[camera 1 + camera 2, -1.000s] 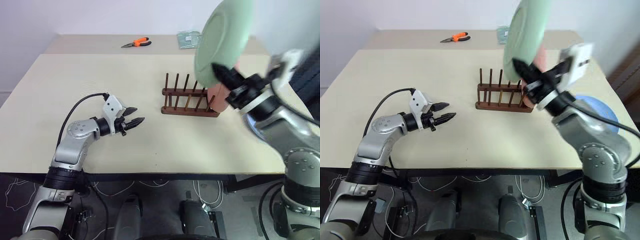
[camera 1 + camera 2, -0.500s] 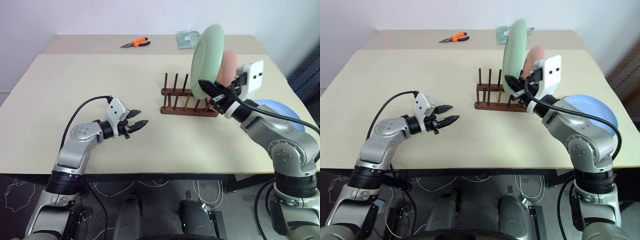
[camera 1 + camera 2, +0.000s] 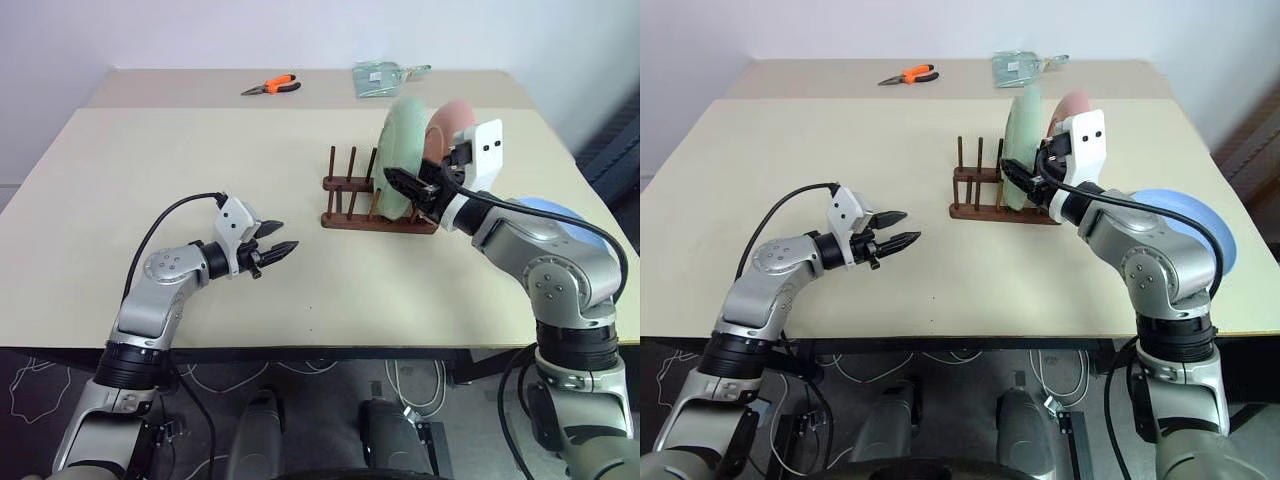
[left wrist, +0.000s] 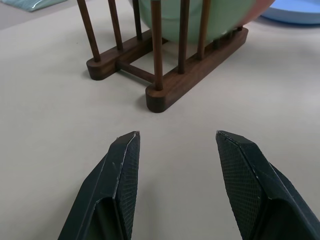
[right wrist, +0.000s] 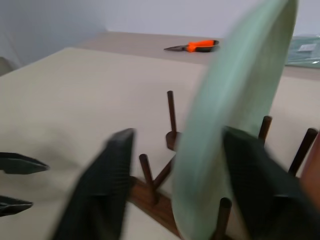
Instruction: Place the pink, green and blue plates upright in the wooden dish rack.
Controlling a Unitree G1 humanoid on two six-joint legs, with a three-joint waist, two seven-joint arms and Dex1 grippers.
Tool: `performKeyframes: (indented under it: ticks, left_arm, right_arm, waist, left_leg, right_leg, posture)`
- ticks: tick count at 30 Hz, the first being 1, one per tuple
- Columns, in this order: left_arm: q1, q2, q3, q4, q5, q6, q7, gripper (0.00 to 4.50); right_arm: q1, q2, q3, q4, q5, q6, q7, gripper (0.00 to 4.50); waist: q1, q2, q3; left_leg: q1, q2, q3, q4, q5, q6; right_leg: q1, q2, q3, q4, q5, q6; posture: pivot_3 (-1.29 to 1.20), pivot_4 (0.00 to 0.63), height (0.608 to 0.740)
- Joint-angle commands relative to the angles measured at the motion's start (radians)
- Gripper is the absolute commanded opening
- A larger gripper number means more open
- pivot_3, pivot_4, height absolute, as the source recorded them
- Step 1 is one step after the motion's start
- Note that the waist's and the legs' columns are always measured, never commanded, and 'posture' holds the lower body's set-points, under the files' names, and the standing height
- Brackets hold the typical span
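We see the green plate point(image 3: 402, 155) standing upright in the wooden dish rack point(image 3: 375, 205), pink plate point(image 3: 447, 125) upright just behind it. Our right gripper point(image 5: 172, 165) straddles the green plate's rim, jaws spread wide on either side, not clamped. Blue plate point(image 3: 1192, 225) lies flat on the counter point(image 3: 200, 170) behind our right arm. Left gripper point(image 4: 177, 150) hangs near the rack, jaws part open, empty. Orange pliers point(image 3: 273, 86) at the far edge. No legible writing anywhere.

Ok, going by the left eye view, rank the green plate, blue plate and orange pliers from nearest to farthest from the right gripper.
1. green plate: upright in the wooden dish rack, right at the open right gripper.
2. blue plate: flat on the table, behind the arm.
3. orange pliers: far table edge.
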Motion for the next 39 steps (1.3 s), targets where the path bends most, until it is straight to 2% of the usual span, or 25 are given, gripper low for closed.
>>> performKeyframes:
  ticks: [1,5,8,11,14,16,19,24,26,29,32,39]
  left_arm:
    - [-0.008,0.0,-0.002,-0.033,0.003,-0.007,-0.005,2.45]
    - [-0.002,0.002,-0.002,-0.038,0.004,-0.006,-0.003,2.45]
    - [-0.004,0.001,-0.004,-0.035,0.006,-0.007,-0.004,2.45]
    - [-0.008,0.002,-0.01,-0.027,0.01,-0.012,-0.011,2.45]
    - [-0.019,-0.002,-0.021,-0.011,0.019,-0.021,-0.019,2.45]
    - [-0.028,-0.004,-0.025,-0.003,0.019,-0.024,-0.026,2.45]
    - [-0.035,-0.005,-0.033,0.007,0.021,-0.03,-0.038,2.45]
    - [-0.047,-0.012,-0.047,0.022,0.026,-0.036,-0.059,2.45]
    - [-0.049,-0.016,-0.05,0.023,0.026,-0.036,-0.063,2.45]
    - [-0.055,-0.026,-0.061,0.017,0.026,-0.034,-0.072,2.45]
    - [-0.056,-0.029,-0.061,0.014,0.029,-0.034,-0.075,2.45]
    - [-0.033,-0.019,-0.053,-0.003,0.034,-0.035,-0.072,2.45]
  right_arm:
    - [-0.033,-0.027,-0.007,-0.051,-0.06,-0.052,0.038,3.6]
    - [-0.033,-0.077,-0.033,-0.118,-0.095,-0.092,0.104,3.6]
    - [-0.011,-0.173,-0.137,-0.183,-0.066,-0.085,0.167,3.6]
    - [0.015,-0.224,-0.224,-0.198,-0.021,-0.062,0.201,3.6]
    - [0.063,-0.251,-0.37,-0.173,0.022,-0.052,0.205,4.48]
    - [0.128,-0.275,-0.449,-0.126,-0.025,-0.059,0.184,4.48]
    - [0.267,-0.305,-0.484,-0.084,-0.114,-0.093,0.195,4.48]
    - [0.504,-0.31,-0.377,-0.091,-0.242,-0.135,0.236,4.48]
    - [0.543,-0.31,-0.322,-0.086,-0.299,-0.161,0.234,4.48]
    - [0.558,-0.285,-0.15,0.021,-0.466,-0.204,0.156,4.48]
    - [0.544,-0.289,-0.042,0.151,-0.624,-0.273,0.09,3.58]
    - [0.518,-0.271,-0.041,0.204,-0.672,-0.294,0.104,0.03]
  waist:
    - [0.0,0.0,0.0]
    - [0.0,0.0,0.0]
    - [0.003,0.0,0.0]
    - [0.004,0.0,0.0]
    - [0.002,0.0,0.0]
    - [0.004,0.0,0.0]
    - [0.005,0.0,0.0]
    - [-0.005,0.001,0.0]
    - [-0.009,0.001,-0.001]
    - [-0.007,0.0,-0.001]
    - [0.001,0.0,-0.002]
    - [0.002,0.0,-0.002]
  left_leg:
    - [0.0,0.0,0.0,0.0,0.0,0.0]
    - [0.0,0.0,0.0,0.0,0.0,0.0]
    - [0.0,0.0,0.0,0.0,0.0,0.0]
    - [0.0,0.0,0.0,0.0,0.0,0.0]
    - [0.0,0.0,0.0,0.0,0.0,0.0]
    - [0.0,0.0,0.0,0.0,0.0,0.0]
    - [0.0,0.0,0.0,0.0,0.0,0.0]
    - [0.001,0.0,0.0,0.0,0.0,0.0]
    - [0.001,0.0,0.001,0.0,0.0,0.0]
    - [0.002,0.0,0.001,0.0,0.0,0.0]
    - [0.002,0.0,0.001,0.001,0.0,0.0]
    - [0.001,-0.001,0.001,0.001,0.0,0.0]
  right_leg:
    - [0.0,0.0,0.0,0.0,0.0,0.0]
    - [0.0,0.0,0.0,0.0,0.0,0.0]
    - [0.0,0.0,0.0,0.0,0.0,0.0]
    - [0.0,0.0,0.0,-0.001,0.0,0.0]
    - [0.0,0.0,0.0,-0.001,0.0,0.0]
    - [0.001,0.0,0.0,-0.001,0.0,0.0]
    - [0.001,0.0,0.0,-0.001,0.0,0.0]
    - [0.001,0.0,0.0,-0.001,0.0,0.0]
    - [0.0,0.0,0.002,0.0,0.0,0.0]
    - [0.001,0.0,0.002,0.0,0.0,0.0]
    - [0.001,0.0,0.002,-0.001,0.0,0.0]
    - [0.001,0.0,0.003,-0.001,0.0,0.0]
  posture:
    - [0.0,0.15,0.74]
    - [0.0,0.15,0.74]
    - [0.0,0.15,0.74]
    - [0.0,0.15,0.74]
    - [0.0,0.15,0.74]
    - [0.0,0.15,0.74]
    - [0.0,0.15,0.74]
    - [0.0,0.15,0.74]
    - [0.0,0.15,0.74]
    - [0.0,0.15,0.74]
    - [0.0,0.15,0.74]
    - [0.0,0.15,0.74]
